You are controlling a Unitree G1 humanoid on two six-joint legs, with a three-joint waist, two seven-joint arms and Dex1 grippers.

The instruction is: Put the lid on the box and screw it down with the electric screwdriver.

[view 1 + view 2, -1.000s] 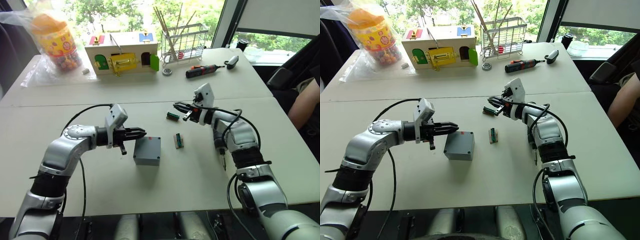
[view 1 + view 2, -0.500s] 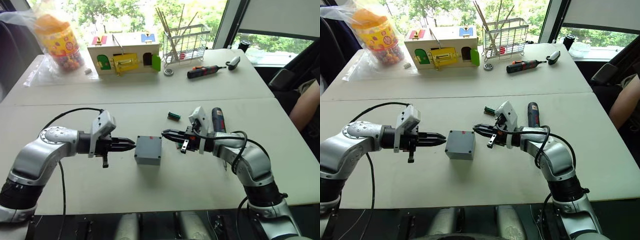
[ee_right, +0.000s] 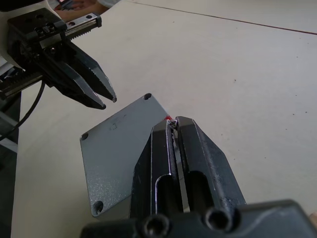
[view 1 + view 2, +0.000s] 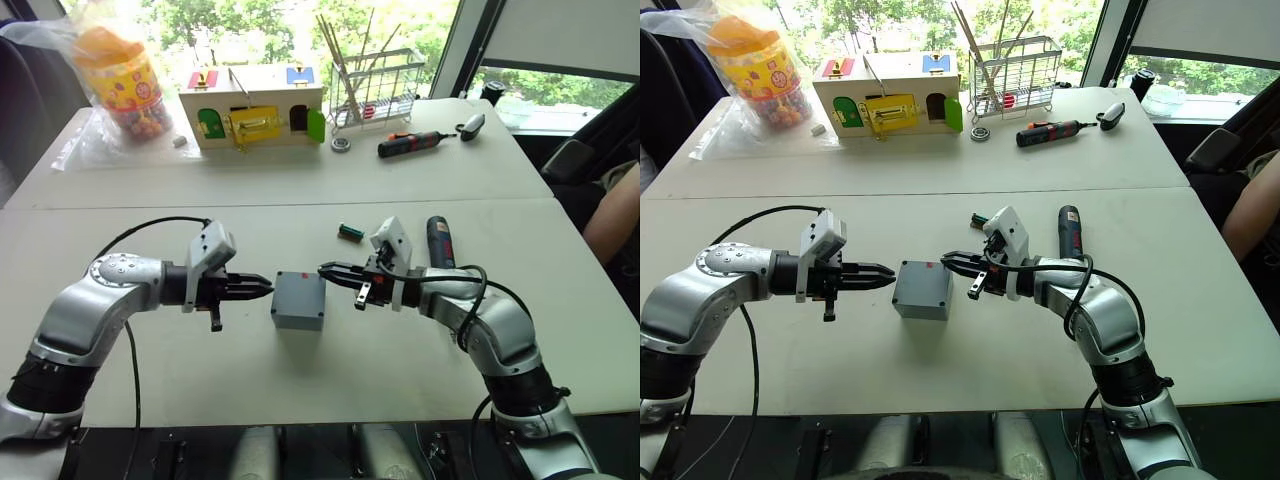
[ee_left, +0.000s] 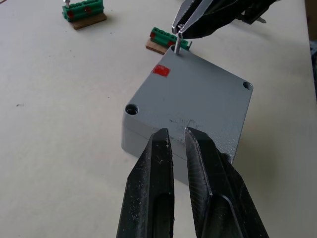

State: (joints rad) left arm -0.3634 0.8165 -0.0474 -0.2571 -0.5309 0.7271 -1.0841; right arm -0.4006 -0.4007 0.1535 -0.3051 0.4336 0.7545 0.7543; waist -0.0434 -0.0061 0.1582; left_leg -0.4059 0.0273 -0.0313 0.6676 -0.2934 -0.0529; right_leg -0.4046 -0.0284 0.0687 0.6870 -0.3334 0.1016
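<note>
The grey box (image 4: 298, 302) stands mid-table with the lid (image 5: 198, 94) lying on top, a red mark near one corner and open screw holes at the others. My left gripper (image 4: 262, 286) is shut and empty, its tips level with the box's left side and just short of it. From the right, my right gripper (image 4: 325, 271) is shut on a small metal screw (image 5: 177, 43), held upright over the lid's corner by the red mark. The electric screwdriver (image 4: 438, 243), dark blue, lies on the table behind my right forearm.
Green terminal blocks (image 4: 348, 232) lie behind the box. At the back stand a wooden toy house (image 4: 255, 105), a wire rack (image 4: 372, 85), a bagged jar (image 4: 115, 85) and a slim black-and-orange screwdriver (image 4: 412, 144). A person's arm (image 4: 615, 215) is at the right edge.
My right gripper swung from near the back green block across to the lid's right corner. My left gripper drew back from above the box to its left side.
</note>
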